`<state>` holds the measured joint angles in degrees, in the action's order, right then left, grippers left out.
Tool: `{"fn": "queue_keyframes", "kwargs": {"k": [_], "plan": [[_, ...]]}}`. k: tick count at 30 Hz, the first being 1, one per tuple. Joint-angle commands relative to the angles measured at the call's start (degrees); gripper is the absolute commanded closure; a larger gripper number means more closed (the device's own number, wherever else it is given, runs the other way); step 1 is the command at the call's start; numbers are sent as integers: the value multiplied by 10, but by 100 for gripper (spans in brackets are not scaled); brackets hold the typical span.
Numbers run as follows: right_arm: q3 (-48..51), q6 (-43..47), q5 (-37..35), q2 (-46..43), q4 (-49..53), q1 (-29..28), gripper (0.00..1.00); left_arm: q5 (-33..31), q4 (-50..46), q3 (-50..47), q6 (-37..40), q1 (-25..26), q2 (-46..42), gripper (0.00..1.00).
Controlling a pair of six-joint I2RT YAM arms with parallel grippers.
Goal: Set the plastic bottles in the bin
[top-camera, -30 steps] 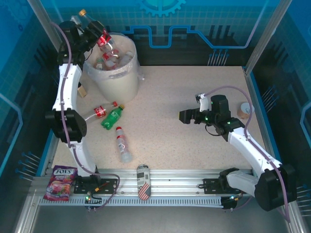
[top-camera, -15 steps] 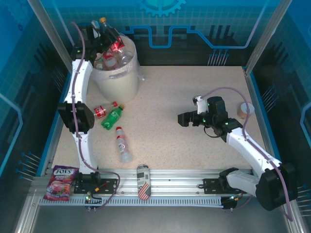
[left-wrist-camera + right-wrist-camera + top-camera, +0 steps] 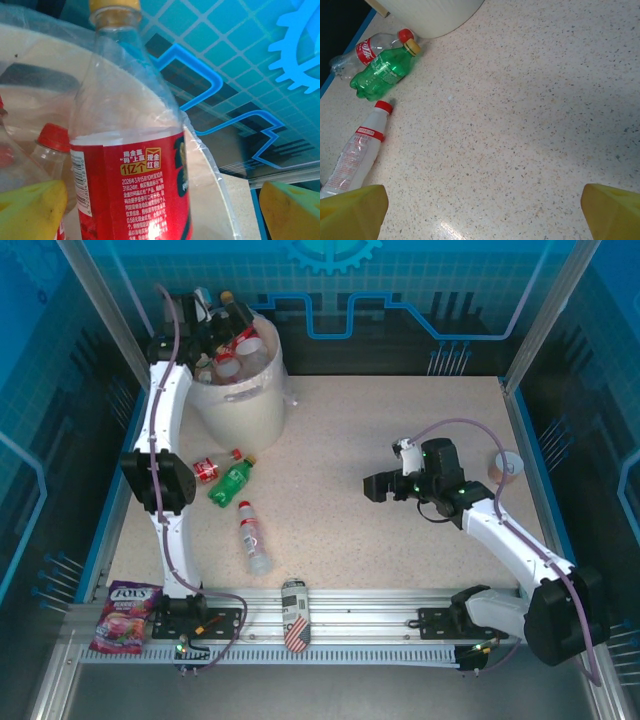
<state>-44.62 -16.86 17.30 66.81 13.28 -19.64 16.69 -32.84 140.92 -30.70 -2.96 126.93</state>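
Speckled table (image 3: 400,440) inside a blue-walled cell. Nearest, lying flat at left: clear red-capped bottle (image 3: 253,537), then green bottle (image 3: 230,480) just beside a red-labelled bottle (image 3: 207,469). At mid-right, right gripper (image 3: 372,485) hovering above bare table, fingers (image 3: 350,205) spread wide, clamping nothing. At far left, cream bin (image 3: 245,405) holding more bottles (image 3: 235,355); left gripper (image 3: 215,320) above its rim, fingers (image 3: 30,205) apart, yellow-capped bottle (image 3: 130,150) between them.

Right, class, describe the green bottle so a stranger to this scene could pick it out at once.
Find the big cream bin at the table's far left. Just in front of it the green bottle lies on its side. It alone is green, with a yellow cap; the red-labelled bottle beside it is clear.
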Motion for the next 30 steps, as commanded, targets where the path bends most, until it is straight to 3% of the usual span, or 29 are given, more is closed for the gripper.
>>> {"fn": "queue_keyframes", "kwargs": {"k": [1,3,10,17,22,27,30], "plan": [[-17,8,-2,5,-3,-9,0,-27,-32,33,49,-8,-10,1],[-18,8,-2,6,-2,-10,0,-45,-38,31,65,-10,-20,2],[-17,6,0,17,-11,-18,0,-46,-46,19,78,-6,-26,24],[-17,6,-10,18,-8,-30,0,-52,-43,-40,85,15,-26,37],[-16,6,-14,13,-5,-32,0,-60,-23,-88,85,18,-45,38],[-18,7,-16,16,-5,-32,0,-65,-28,-64,93,16,-55,38],[-18,2,-19,18,-10,-33,0,-64,-41,-39,98,13,-60,31]]}}
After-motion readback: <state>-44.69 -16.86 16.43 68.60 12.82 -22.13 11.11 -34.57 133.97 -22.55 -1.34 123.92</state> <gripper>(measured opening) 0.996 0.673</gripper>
